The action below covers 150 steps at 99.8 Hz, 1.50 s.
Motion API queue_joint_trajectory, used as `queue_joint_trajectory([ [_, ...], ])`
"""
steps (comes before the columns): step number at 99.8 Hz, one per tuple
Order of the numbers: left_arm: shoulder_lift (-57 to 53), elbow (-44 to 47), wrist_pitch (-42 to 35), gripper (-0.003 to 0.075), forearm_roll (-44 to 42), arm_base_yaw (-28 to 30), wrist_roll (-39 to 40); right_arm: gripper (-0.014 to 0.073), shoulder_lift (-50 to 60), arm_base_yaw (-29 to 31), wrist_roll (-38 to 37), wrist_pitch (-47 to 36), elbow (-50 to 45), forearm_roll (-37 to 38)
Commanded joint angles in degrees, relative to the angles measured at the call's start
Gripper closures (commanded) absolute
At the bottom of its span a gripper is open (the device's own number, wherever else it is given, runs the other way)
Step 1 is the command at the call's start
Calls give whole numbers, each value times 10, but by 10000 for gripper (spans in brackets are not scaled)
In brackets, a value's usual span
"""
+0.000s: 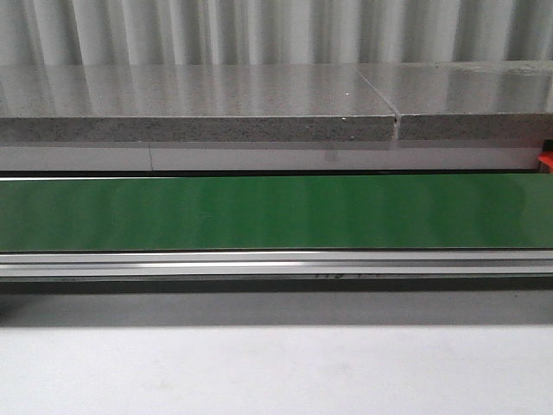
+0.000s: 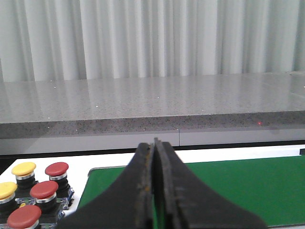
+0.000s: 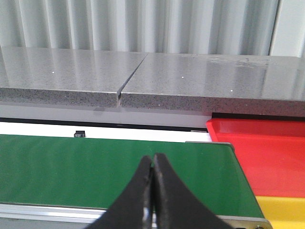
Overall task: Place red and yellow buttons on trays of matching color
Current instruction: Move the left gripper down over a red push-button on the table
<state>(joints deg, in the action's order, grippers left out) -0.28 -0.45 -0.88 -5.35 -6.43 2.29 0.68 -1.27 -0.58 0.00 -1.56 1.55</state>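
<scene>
Several push buttons stand in a cluster off the green belt's left end in the left wrist view: red buttons [image 2: 56, 169] [image 2: 44, 190] [image 2: 24, 216] and yellow buttons [image 2: 24, 168] [image 2: 7, 190]. My left gripper [image 2: 154, 145] is shut and empty, over the belt's left end and to the right of the cluster. In the right wrist view a red tray [image 3: 267, 152] and a yellow tray [image 3: 282, 210] lie past the belt's right end. My right gripper [image 3: 153, 160] is shut and empty over the belt. Neither gripper shows in the front view.
A green conveyor belt [image 1: 276, 212] with an aluminium side rail [image 1: 276, 262] runs across the front view. Behind it stands a grey speckled stone counter [image 1: 199, 108] with a seam. White table surface [image 1: 276, 372] lies in front of the belt.
</scene>
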Motion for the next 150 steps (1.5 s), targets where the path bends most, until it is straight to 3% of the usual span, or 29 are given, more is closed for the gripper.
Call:
queue_joint_trajectory([
  [1,-22,31,-46,741,1,0,0,675,5,4,6,-42,9,0],
  [41,-21,0,-33,741,8,0,0,675,5,4,6,-42,9,0],
  [61,27,-103,81,741,33,0,0,675,5,4,6,-42,9,0],
  [88,181,-287,311,741,40,0,0,675,5,4,6,-42,9,0],
  [100,243,-342,368,741,40,0,0,675,5,4,6,-42,9,0],
  [150,333,-352,381,722,47,0,0,675,5,4,6,-42,9,0],
])
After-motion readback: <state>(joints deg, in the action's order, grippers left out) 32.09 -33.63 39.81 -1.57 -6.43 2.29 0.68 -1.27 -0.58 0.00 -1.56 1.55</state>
